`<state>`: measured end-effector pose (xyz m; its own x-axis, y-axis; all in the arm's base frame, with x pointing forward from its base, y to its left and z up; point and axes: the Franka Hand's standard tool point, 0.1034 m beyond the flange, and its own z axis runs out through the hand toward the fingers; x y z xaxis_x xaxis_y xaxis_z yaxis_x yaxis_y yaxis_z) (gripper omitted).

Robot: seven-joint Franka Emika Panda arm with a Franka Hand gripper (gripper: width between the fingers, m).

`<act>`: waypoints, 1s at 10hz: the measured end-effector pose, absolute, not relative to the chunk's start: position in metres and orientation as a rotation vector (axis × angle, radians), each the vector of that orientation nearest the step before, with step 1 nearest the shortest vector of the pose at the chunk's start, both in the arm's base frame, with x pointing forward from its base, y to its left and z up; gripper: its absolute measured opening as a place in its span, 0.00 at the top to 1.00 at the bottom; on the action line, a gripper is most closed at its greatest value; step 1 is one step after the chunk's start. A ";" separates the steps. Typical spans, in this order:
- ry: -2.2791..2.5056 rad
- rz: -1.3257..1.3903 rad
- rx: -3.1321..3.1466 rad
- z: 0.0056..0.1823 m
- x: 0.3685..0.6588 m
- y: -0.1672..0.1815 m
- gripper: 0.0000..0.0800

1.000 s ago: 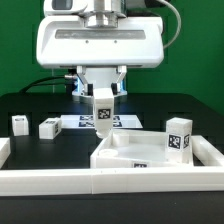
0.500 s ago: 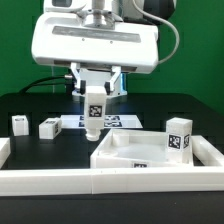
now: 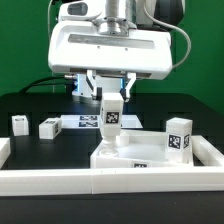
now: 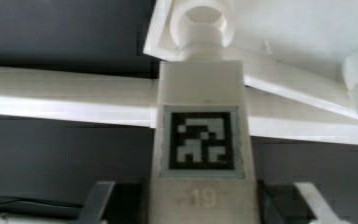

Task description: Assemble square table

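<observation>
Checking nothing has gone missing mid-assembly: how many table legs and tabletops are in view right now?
Legs: 4 (held leg in the gripper; far-left leg; neighbouring leg; right leg, sides as in the exterior view)
Tabletop: 1
Total: 5

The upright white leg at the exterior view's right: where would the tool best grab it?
Probably its upper half, coming straight down from above and closing on two opposite flat sides. That upright leg is blocky and stands on end, so its top is free, while its foot sits close by the square table top and its rim. The tool is shut on another leg.
</observation>
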<state>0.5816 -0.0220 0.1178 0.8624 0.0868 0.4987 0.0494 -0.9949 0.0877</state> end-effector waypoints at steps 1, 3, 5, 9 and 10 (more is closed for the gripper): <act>0.108 0.798 2.962 0.118 0.581 -0.022 0.63; 0.110 0.795 2.962 0.117 0.581 -0.023 0.63; 0.080 0.774 2.975 0.113 0.584 -0.035 0.63; 0.032 0.743 3.008 0.111 0.586 -0.037 0.63; 0.036 0.748 3.014 0.113 0.587 -0.032 0.63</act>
